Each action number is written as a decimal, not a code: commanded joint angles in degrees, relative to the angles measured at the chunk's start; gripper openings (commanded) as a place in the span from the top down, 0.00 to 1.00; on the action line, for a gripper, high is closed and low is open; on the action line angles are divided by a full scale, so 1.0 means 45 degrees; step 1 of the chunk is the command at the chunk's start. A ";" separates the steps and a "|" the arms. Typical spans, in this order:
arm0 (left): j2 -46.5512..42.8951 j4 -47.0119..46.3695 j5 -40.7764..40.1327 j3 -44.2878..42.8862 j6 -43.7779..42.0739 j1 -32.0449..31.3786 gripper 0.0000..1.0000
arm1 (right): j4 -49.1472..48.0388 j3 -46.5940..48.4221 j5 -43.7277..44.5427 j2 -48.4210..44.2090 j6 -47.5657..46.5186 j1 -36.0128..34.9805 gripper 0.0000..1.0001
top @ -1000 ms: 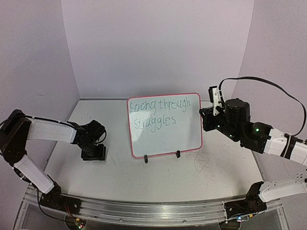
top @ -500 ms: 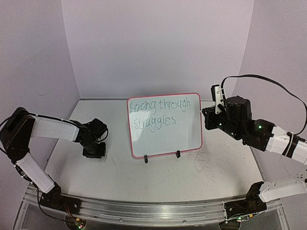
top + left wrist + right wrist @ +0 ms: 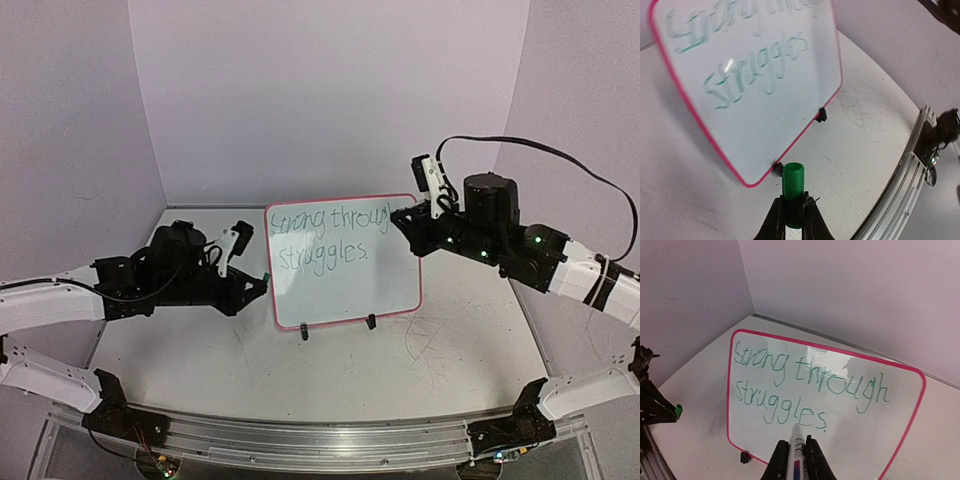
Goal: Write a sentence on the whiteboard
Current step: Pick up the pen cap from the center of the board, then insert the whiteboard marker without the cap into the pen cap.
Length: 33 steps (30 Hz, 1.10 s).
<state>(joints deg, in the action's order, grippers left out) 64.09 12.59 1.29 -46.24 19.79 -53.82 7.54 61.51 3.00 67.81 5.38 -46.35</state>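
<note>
The whiteboard [image 3: 345, 290] stands upright mid-counter [image 3: 250, 370], bearing the sentence [image 3: 325, 238].
The left pincer [image 3: 792, 201], at the board's 8 o'clock, is clamped on a green cap [image 3: 793, 180]; the right pincer [image 3: 796, 444], at 2 o'clock, grips a marker [image 3: 796, 434].

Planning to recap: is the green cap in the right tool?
No, the green cap sits pinched in the left tool; the right tool holds the marker.
</note>
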 commanded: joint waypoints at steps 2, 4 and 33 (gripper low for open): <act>0.1530 -0.2325 -0.2495 -0.1150 -0.4707 -0.2103 1.00 | 0.0109 0.0990 -0.3725 0.0877 -0.0064 -0.0418 1.00; 0.1771 -0.3279 -0.2487 -0.0868 -0.5959 -0.2154 1.00 | 0.0059 0.1130 -0.4388 0.1136 0.0072 -0.0776 1.00; 0.1763 -0.4464 -0.1912 -0.0373 -0.8153 -0.2180 1.00 | -0.0356 0.1789 -0.3551 0.2548 0.0592 -0.2420 1.00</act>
<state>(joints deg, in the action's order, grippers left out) 73.25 -5.08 -7.51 -48.23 -16.42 -63.59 7.66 66.98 -14.22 78.14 7.61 -56.99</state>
